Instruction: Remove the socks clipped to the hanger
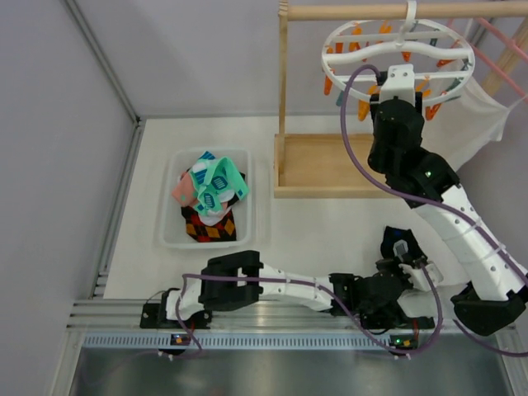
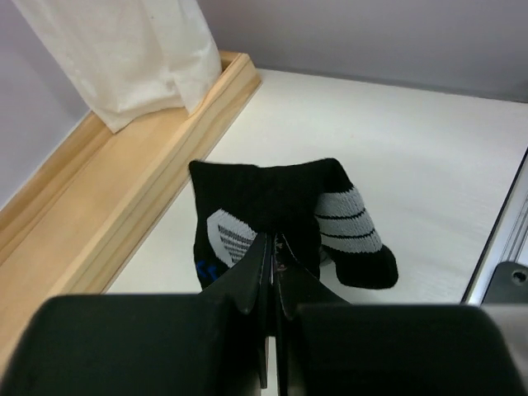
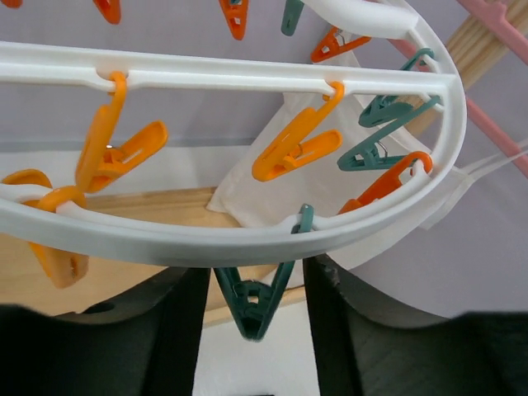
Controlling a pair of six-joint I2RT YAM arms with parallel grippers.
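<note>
"Where is the drop?"
"The white tub [image 1: 169, 235] of shed socks [image 1: 213, 188] lies well left of the left gripper [image 2: 272, 243], which is pinched together on the black sock [image 2: 272, 194]."
"And the right gripper [image 3: 257, 280]?"
"It's up at the hanger [image 3: 206, 241], its fingers apart around a bare teal peg [image 3: 250, 307]."

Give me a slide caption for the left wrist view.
Left gripper shut on a black sock lying on the table, beside the wooden stand base.
</note>
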